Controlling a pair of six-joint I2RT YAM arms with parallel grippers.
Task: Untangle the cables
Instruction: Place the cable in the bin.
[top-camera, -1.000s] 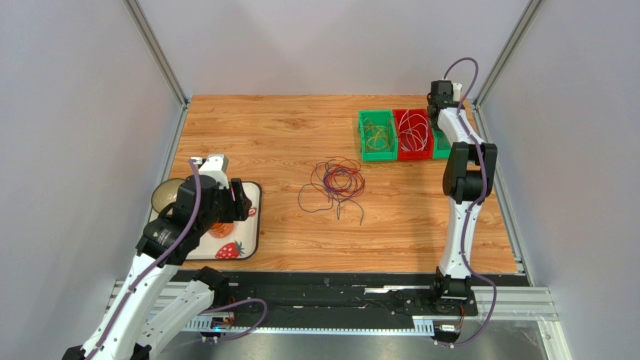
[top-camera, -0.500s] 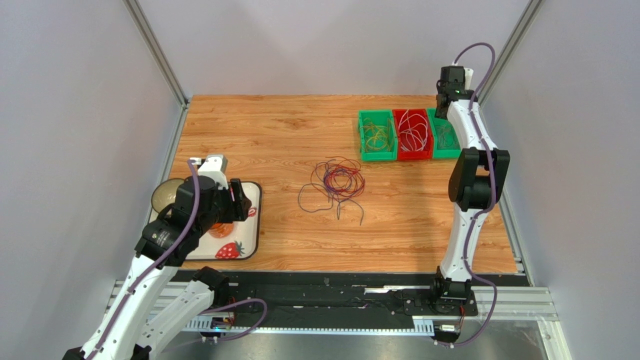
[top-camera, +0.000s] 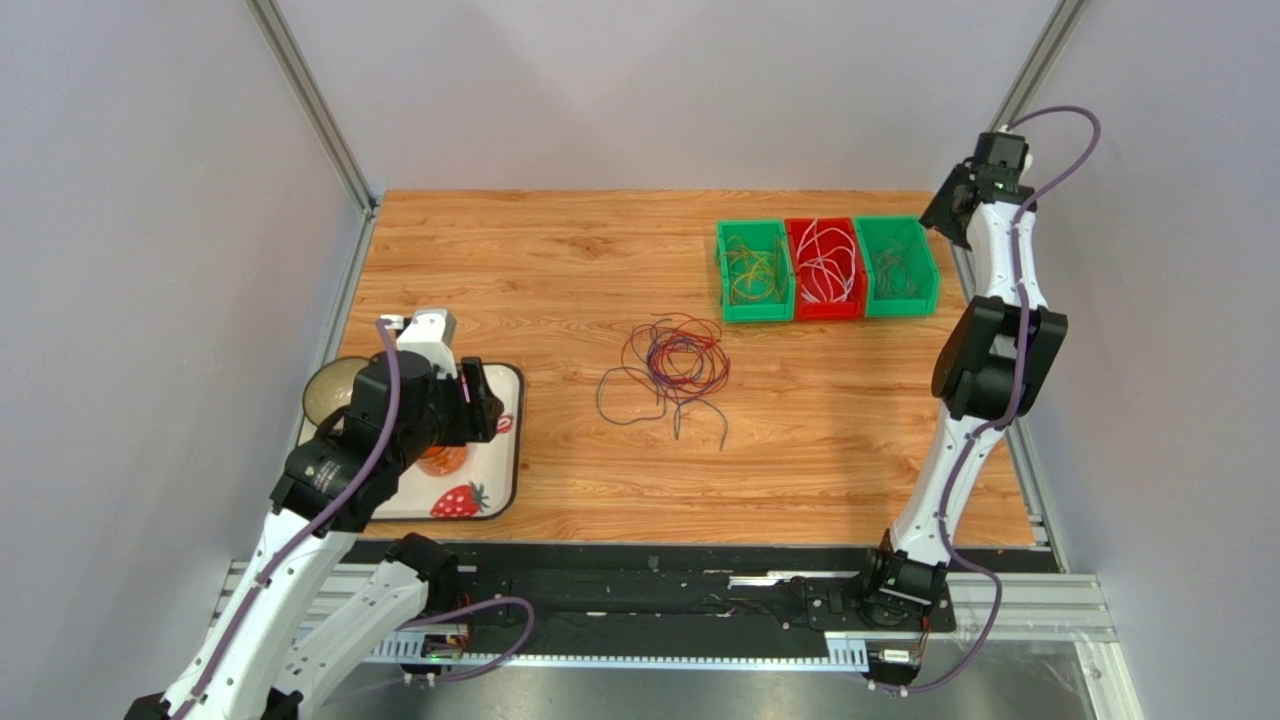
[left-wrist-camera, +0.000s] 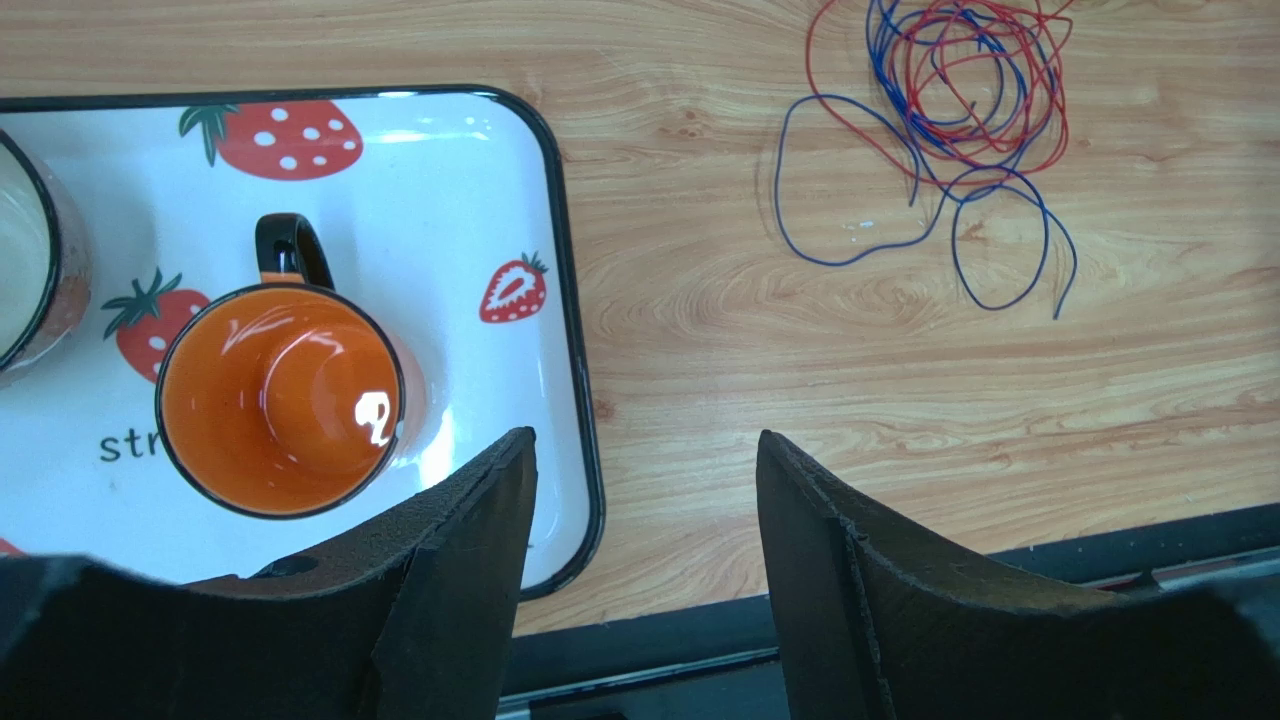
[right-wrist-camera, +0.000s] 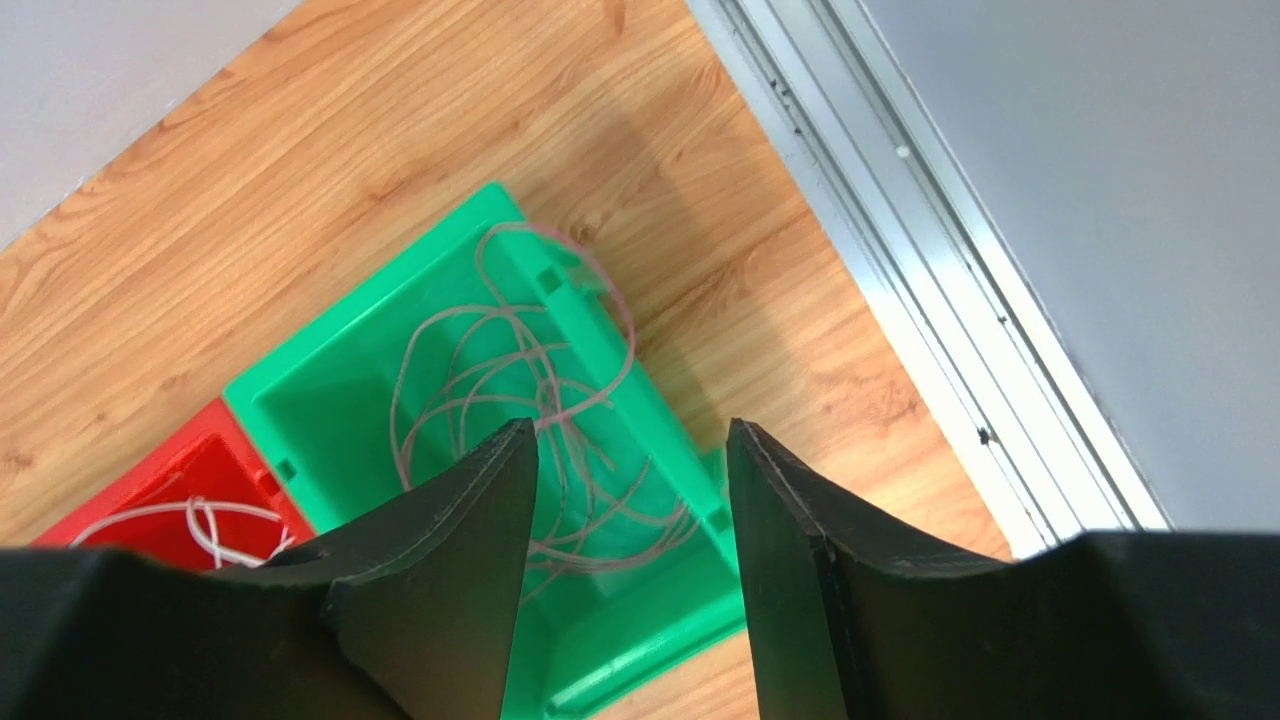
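Inspection runs from the 6 o'clock edge of the tabletop (top-camera: 541, 270) outward. At 8 o'clock the left hand (left-wrist-camera: 642, 450) hangs over the corner of a strawberry-print tray (left-wrist-camera: 573, 300), its fingers apart with nothing between them. On the tray an orange mug (left-wrist-camera: 278, 398) stands upright, its handle pointing away from the hand. A second vessel (left-wrist-camera: 27, 248) is cut off by the left wrist view's edge, and its kind cannot be told. At the centre of the tabletop lie the cables (top-camera: 672, 365), a loose overlapping coil of red and blue-purple loops. A few strands trail toward 6 o'clock, and the coil is well apart from both the tray and the bins. At 1 o'clock three bins stand side by side in a row. The left green bin (top-camera: 756, 312) holds what appear to be yellowish wires, though they are too fine to confirm. The red bin (top-camera: 827, 309) holds white wires (right-wrist-camera: 188, 518). The right green bin (right-wrist-camera: 323, 435) holds a pale looped wire (right-wrist-camera: 496, 360), one loop of which rises over its far rim. At 2 o'clock the right hand (right-wrist-camera: 627, 435) is raised above that last bin, its fingers apart and holding nothing.
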